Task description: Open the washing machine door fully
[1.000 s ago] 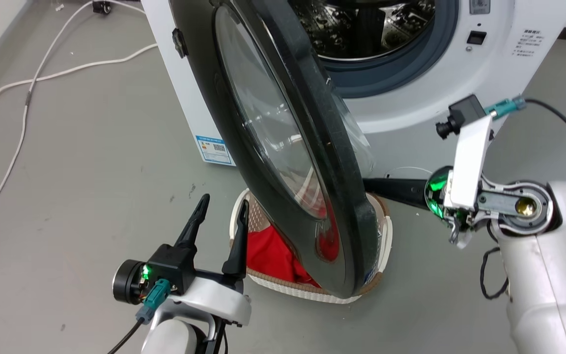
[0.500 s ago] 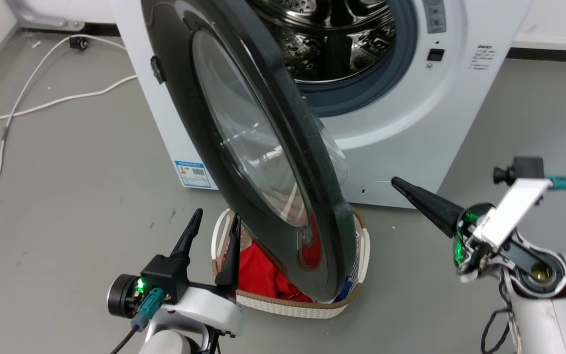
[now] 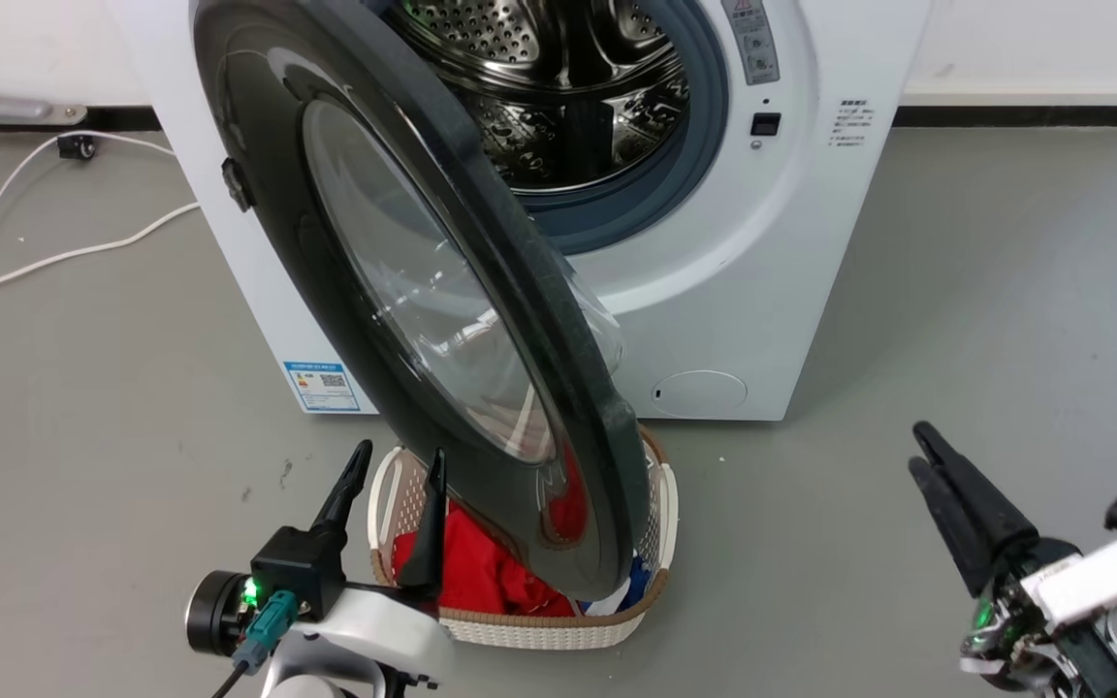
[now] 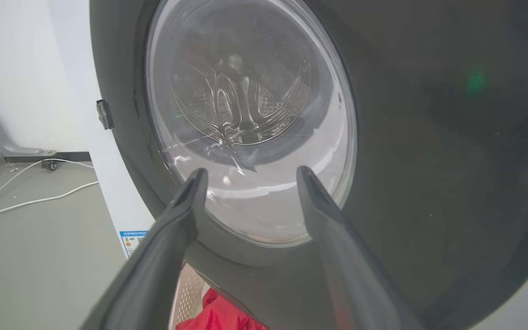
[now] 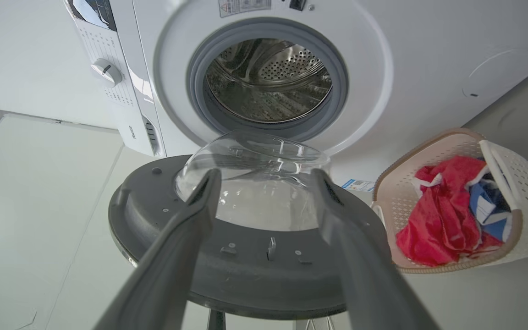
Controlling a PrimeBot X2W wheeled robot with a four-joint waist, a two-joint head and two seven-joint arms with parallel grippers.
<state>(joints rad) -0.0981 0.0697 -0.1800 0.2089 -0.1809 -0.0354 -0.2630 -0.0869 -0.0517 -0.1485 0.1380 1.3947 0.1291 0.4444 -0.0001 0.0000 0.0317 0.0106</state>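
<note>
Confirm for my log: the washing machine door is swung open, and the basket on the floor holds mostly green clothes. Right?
No: the clothes in the basket are mostly red, not green, as the right wrist view shows. The washing machine door is swung open, and the basket is on the floor.

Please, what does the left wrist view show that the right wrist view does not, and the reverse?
Left wrist view: the glossy black outer face of the washing machine door, the left gripper open before it, and white cables on the floor.
Right wrist view: the door's grey inner side, a control knob and blue clothes in the basket, beyond the open right gripper.
Both: the door's glass bowl, the steel drum (through the glass in the left wrist view), the white washing machine, the blue sticker and the red cloth.
</note>
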